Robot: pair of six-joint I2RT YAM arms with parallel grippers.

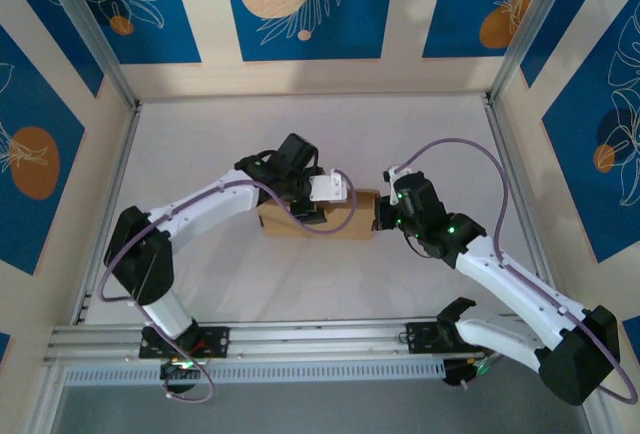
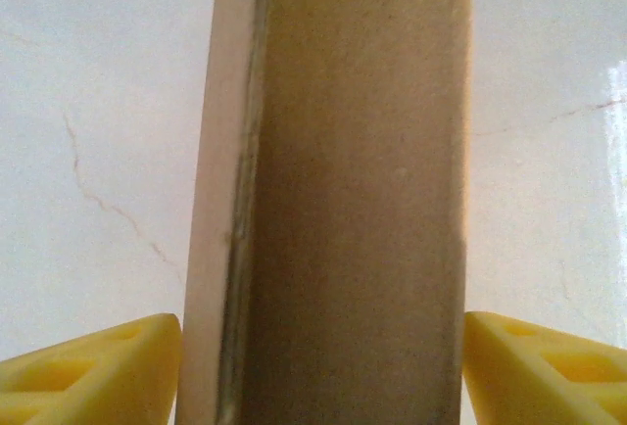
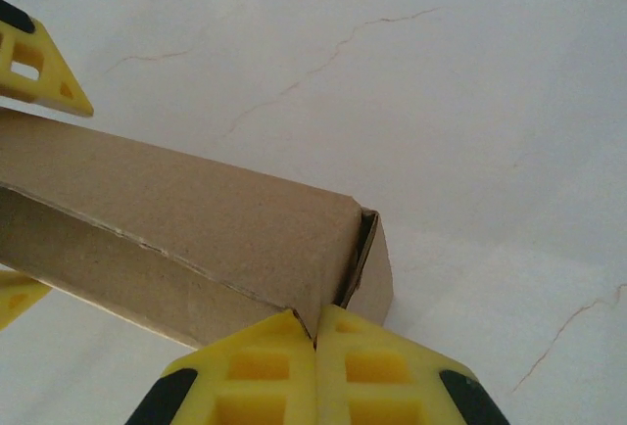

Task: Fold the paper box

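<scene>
Left wrist: left gripper (image 2: 321,352) spread astride paper box (image 2: 362,170), grip unclear. Right wrist: right gripper (image 3: 315,337) closed, box end corner at tips.

no readable txt, no labels, no nos.

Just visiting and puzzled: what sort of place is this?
Probably a robot test cell, not a home: two arms bolted to a metal rail, a white table fenced by aluminium posts, blue patterned backdrop panels.

left gripper (image 2: 323,361) spread wide, right gripper (image 3: 315,335) closed tight
</scene>
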